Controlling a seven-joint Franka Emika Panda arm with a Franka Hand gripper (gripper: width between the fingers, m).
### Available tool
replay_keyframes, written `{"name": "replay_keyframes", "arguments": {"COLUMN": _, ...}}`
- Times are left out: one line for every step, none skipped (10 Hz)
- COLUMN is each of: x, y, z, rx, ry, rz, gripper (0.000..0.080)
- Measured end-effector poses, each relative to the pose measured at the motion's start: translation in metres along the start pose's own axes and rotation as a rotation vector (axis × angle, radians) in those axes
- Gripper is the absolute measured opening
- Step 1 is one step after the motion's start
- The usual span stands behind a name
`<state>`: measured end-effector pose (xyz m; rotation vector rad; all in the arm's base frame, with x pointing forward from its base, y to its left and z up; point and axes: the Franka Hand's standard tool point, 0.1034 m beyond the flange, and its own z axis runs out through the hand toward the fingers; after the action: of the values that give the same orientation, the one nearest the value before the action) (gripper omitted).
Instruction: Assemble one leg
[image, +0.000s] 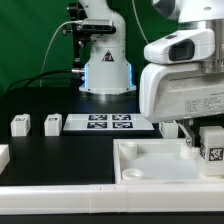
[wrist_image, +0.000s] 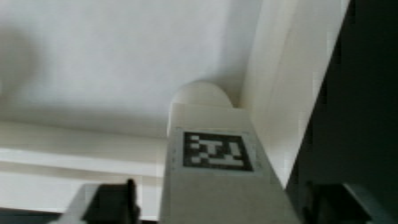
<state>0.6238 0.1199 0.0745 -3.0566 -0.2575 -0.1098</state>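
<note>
My gripper (image: 204, 130) is closing on a leg (image: 211, 146), a small white block with a black-and-white tag facing the camera. The leg stands upright at the right end of the large white tray-like part (image: 150, 165). In the wrist view the leg (wrist_image: 217, 130) runs between the dark fingers (wrist_image: 111, 200) of the gripper (wrist_image: 222, 208). Its far end is at a corner of the tray-like part (wrist_image: 107, 90); I cannot tell whether they touch. Two more legs (image: 21, 124) (image: 52, 123) stand on the black table at the exterior view's left.
The marker board (image: 110, 123) lies flat behind the tray-like part, in front of the robot base (image: 105, 70). Another white part (image: 3, 155) shows at the exterior view's left edge. A green backdrop closes the back.
</note>
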Motion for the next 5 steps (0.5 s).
{"name": "replay_keyframes", "arguments": {"x": 0.0001, "y": 0.0010, "z": -0.0002, "rx": -0.001, "ry": 0.000, "rz": 0.001, "gripper": 0.0293}}
{"name": "replay_keyframes", "arguments": {"x": 0.0000, "y": 0.0015, "z": -0.0001, "rx": -0.001, "ry": 0.000, "rz": 0.001, "gripper": 0.0293}}
{"name": "replay_keyframes", "arguments": {"x": 0.0000, "y": 0.0017, "z": -0.0001, "rx": -0.001, "ry": 0.000, "rz": 0.002, "gripper": 0.0293}}
{"name": "replay_keyframes", "arguments": {"x": 0.0000, "y": 0.0017, "z": -0.0001, "rx": -0.001, "ry": 0.000, "rz": 0.015, "gripper": 0.0293}}
{"name": "replay_keyframes", "arguments": {"x": 0.0000, "y": 0.0018, "z": 0.0000, "rx": -0.001, "ry": 0.000, "rz": 0.038, "gripper": 0.0293}}
